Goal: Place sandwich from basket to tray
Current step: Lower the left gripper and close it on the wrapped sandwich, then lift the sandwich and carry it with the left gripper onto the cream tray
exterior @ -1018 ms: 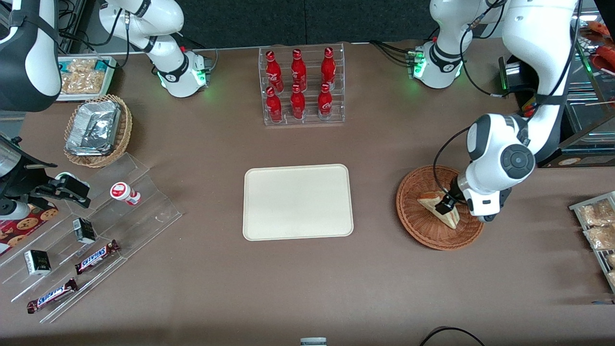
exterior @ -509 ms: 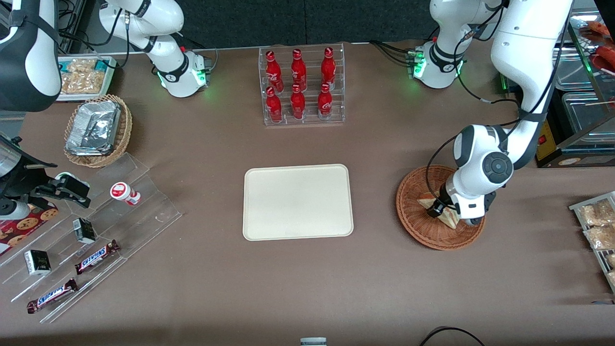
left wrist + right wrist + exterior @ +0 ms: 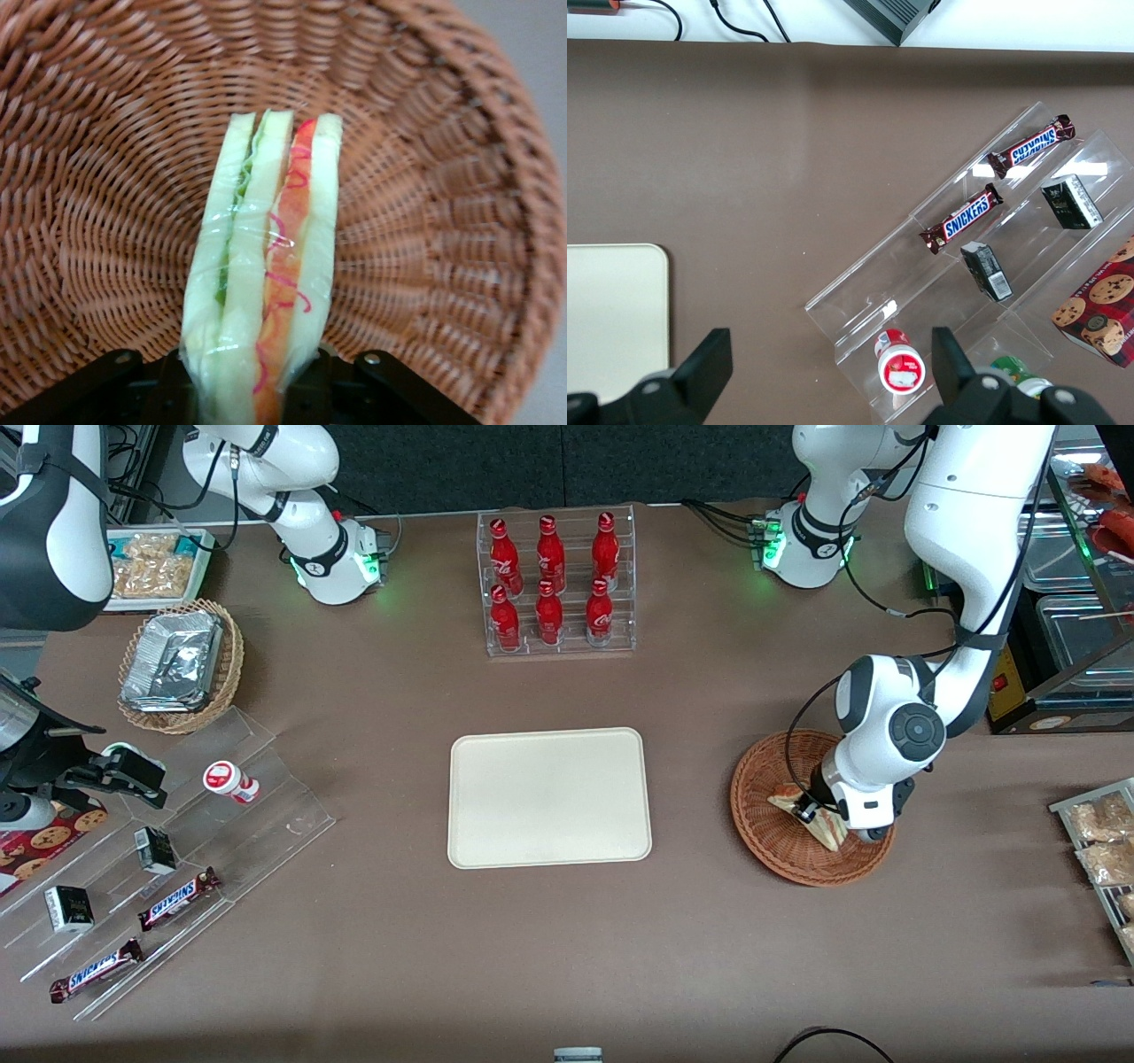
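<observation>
Your tray lies bare at the table's middle, well apart from the basket toward the working arm's end. The arm's wrist hides part of that basket and of the sandwich standing on edge in it. The gripper, fingertips cut off in the wrist view, clamps the sandwich.

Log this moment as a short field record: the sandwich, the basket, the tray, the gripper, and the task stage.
sandwich: wrapped wedge in the basket, between the gripper's fingers
basket: reddish-brown wicker, toward the working arm's end of the table
tray: cream rectangle, nothing on it
gripper: left arm's, down in the basket, fingers flanking the sandwich's end
task stage: sandwich gripped, not yet lifted out
</observation>
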